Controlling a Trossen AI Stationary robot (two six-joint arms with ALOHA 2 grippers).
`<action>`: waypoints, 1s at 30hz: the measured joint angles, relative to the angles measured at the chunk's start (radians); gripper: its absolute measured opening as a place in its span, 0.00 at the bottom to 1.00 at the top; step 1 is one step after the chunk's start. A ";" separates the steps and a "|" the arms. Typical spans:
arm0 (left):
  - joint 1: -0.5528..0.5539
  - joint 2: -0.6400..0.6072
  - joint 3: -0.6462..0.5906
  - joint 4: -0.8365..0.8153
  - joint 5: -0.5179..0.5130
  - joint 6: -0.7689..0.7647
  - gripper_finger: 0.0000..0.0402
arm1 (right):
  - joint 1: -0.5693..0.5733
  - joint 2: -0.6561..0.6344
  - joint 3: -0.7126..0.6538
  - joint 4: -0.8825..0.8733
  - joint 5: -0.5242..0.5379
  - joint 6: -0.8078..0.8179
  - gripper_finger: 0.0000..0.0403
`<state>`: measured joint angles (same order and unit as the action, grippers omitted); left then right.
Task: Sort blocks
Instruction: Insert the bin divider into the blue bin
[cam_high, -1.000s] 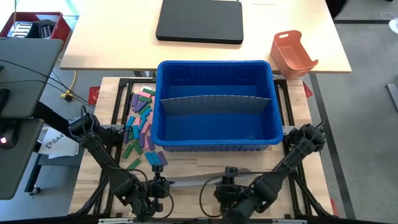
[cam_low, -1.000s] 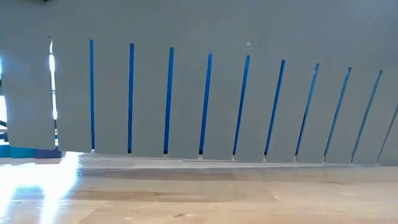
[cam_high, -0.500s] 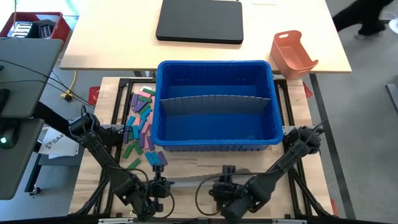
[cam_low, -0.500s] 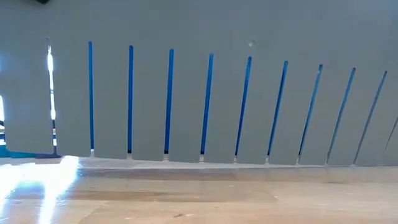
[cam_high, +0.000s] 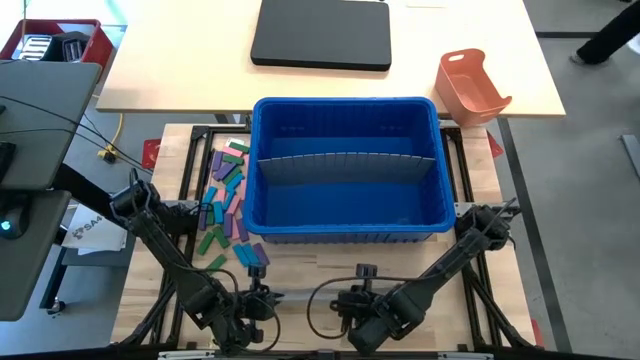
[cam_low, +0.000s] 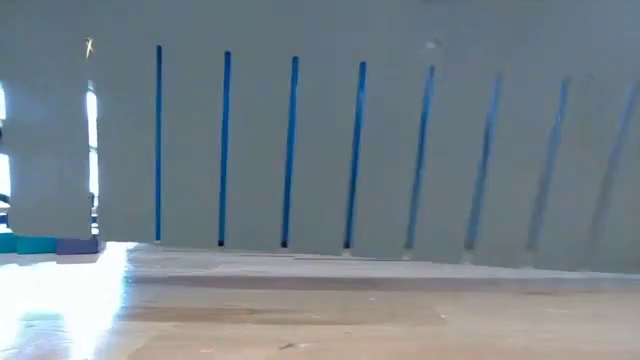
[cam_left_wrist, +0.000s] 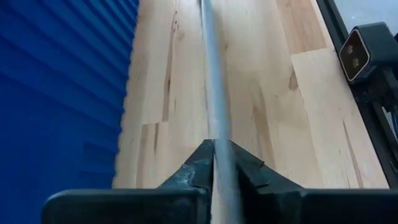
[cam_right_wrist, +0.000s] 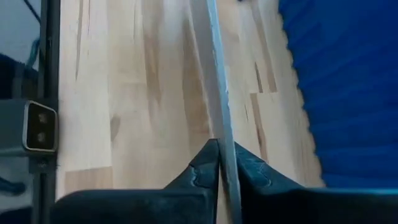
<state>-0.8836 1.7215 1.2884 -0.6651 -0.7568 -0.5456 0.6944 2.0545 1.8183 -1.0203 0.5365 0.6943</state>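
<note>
Both grippers now pinch the grey slotted divider sheet (cam_low: 330, 140).
Right gripper (cam_right_wrist: 222, 160) has just clamped on; left gripper (cam_left_wrist: 217, 163) grips too; blocks (cam_high: 228, 200) wait unsorted.

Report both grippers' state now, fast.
Left gripper: shut on the grey divider sheet, edge-on between its fingers.
Right gripper: shut on the same sheet.

Robotics lab or test workshop. Evidence: two dark arms (cam_high: 150, 240) bolted to a black metal frame (cam_high: 195, 150) around a pale wooden surface (cam_high: 480, 170); loose cables (cam_high: 70, 125) trailing off its left edge; small camera module (cam_left_wrist: 357, 53) clamped at the surface's edge; second, lighter desk (cam_high: 180, 60) behind, carrying a closed laptop (cam_high: 321, 33); grey hard floor (cam_high: 590, 150); red parts bin (cam_high: 55, 40) at far left.
</note>
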 joint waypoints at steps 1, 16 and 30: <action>-0.002 -0.012 0.000 -0.009 -0.001 0.005 0.10 | 0.002 -0.001 0.000 -0.014 0.000 0.027 0.03; 0.005 -0.336 0.005 -0.317 -0.233 0.017 0.34 | 0.188 -0.118 0.000 -0.129 0.139 0.363 0.01; 0.420 -0.331 0.000 -0.284 0.209 0.331 0.53 | 0.327 -0.175 0.000 -0.124 0.345 0.487 0.00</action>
<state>-0.4631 1.3906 1.2881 -0.9487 -0.5476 -0.2143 1.0211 1.8796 1.8183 -1.1440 0.8810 1.1813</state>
